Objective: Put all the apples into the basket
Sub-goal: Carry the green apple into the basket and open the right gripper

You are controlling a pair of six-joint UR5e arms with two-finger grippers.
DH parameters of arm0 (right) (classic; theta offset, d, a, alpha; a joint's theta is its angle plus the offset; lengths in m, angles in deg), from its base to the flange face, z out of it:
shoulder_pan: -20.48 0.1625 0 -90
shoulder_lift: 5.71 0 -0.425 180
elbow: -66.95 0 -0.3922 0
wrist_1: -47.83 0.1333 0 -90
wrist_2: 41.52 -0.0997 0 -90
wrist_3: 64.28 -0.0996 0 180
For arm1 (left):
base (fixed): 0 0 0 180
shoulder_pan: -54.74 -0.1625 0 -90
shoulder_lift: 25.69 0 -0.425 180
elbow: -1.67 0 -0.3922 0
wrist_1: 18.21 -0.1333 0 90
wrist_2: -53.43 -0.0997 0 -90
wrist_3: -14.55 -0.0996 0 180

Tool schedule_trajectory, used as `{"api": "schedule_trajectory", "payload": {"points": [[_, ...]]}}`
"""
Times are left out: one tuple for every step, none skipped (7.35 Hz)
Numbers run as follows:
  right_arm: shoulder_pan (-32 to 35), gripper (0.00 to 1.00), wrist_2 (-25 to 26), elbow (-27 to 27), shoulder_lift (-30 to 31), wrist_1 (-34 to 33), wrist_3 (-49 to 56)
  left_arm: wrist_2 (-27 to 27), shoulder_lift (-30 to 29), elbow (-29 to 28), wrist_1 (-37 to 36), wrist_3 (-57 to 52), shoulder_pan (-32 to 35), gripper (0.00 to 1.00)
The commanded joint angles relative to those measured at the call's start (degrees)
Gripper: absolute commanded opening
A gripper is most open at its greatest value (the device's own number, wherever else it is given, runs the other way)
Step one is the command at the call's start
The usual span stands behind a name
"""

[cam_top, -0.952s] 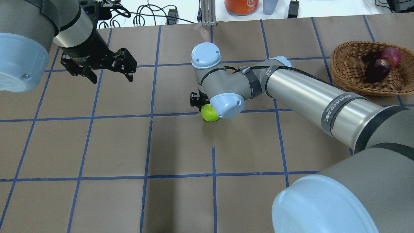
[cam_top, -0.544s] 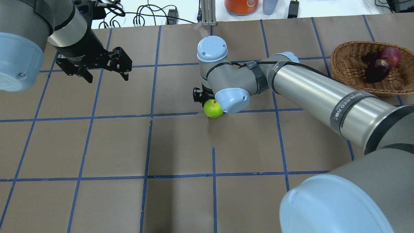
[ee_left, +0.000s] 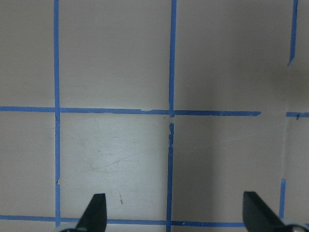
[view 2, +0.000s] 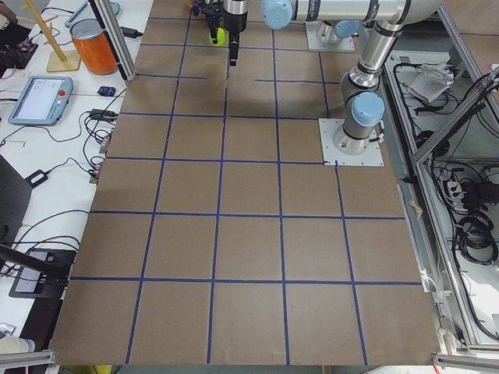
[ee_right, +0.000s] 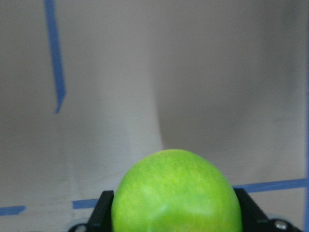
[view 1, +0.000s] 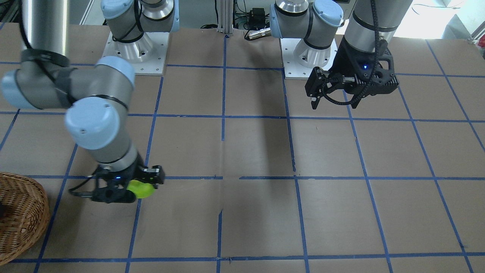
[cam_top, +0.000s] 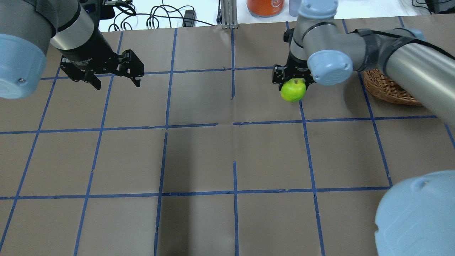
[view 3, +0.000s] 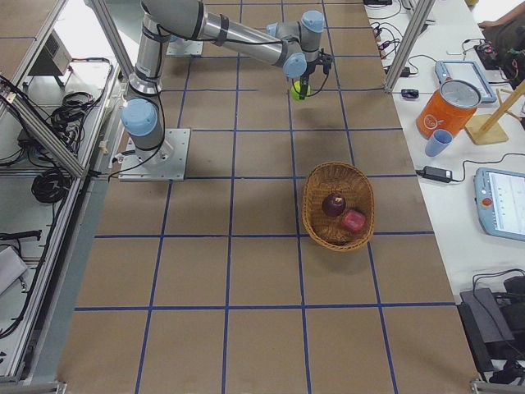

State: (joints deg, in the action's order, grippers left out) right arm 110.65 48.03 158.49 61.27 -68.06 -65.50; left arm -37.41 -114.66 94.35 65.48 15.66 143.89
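Lime green apple [cam_top: 293, 91] is up off the desk [cam_top: 199, 160], the only one outside the basket [cam_top: 389, 93]. Reading the overhead view from the left: the left tool [cam_top: 118, 84] hovers over the desk, jaws spread wide, holding nothing. Right of centre, the right tool [cam_top: 292, 82] is clamped on the lime green apple, near the basket but not over it. In the basket, seen from the right side, lie the dark maroon apple [view 3: 333, 203] and the red apple [view 3: 353, 220], side by side.
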Motion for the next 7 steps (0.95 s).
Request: {"api": "schedule_trajectory", "payload": {"points": [[-13.9,0.14,0.2,-2.1,1.1,3.0,21.7,0.0,0.0,0.0,0.0,0.0,-0.1,1.0],[-17.8,0.13,0.8,-2.3,0.6,2.1,31.4,0.0,-0.1,0.0,0.0,0.0,0.0,1.0],[-20.6,0.13,2.0,-3.6,-0.6,1.9,35.1,0.1,-0.1,0.0,0.1,0.0,0.0,1.0],[-21.5,0.14,2.2,-6.7,-2.6,1.8,39.1,0.0,-0.1,-0.1,0.1,0.0,0.0,1.0],[-21.9,0.14,2.0,-9.0,-5.9,1.8,41.1,0.0,-0.1,-0.1,0.1,0.0,0.0,1.0],[-24.0,0.14,2.0,-11.1,-7.8,1.9,43.9,0.0,0.0,-0.1,0.1,0.0,0.0,1.0],[-24.9,0.17,1.9,-11.5,-8.4,2.1,44.6,0.0,0.0,-0.1,0.1,0.0,0.0,1.0]]}}
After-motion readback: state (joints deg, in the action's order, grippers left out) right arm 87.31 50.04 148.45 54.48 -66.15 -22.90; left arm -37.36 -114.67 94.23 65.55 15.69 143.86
